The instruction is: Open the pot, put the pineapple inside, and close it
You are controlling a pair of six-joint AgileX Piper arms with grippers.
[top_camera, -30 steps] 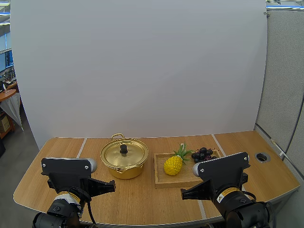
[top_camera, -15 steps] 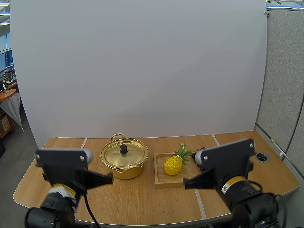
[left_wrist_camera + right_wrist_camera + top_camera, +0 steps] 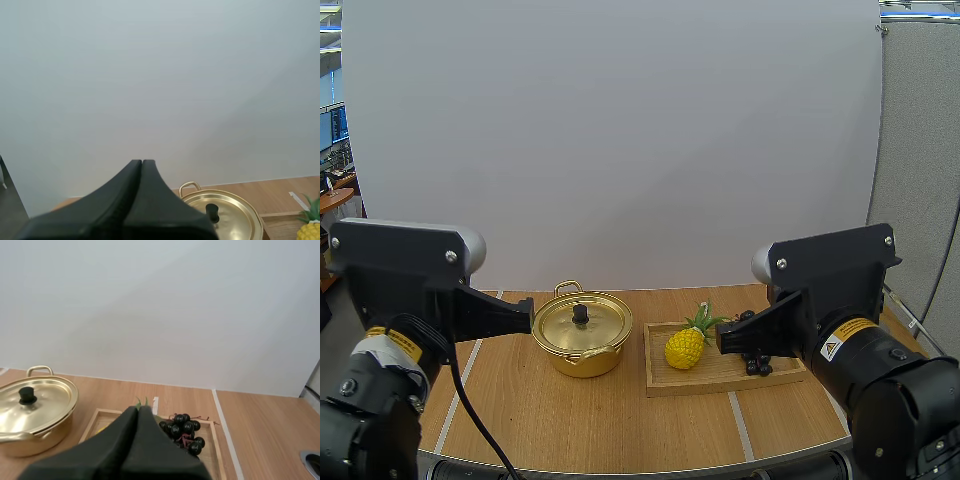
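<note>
One pot with its one lid on stands on the table, left of one wooden tray holding one pineapple and one grape bunch. The two grippers, left and right, each have their fingers pressed together, empty. The high view gives the pineapple whole; in the right wrist view the arm's own fingers hide most of it.

Both end effectors — closed, aloft

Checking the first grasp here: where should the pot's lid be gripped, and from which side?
By its black knob, coming from straight above: it stands upright at the centre of the lid, whose smooth shallow dome offers no other hold.
</note>
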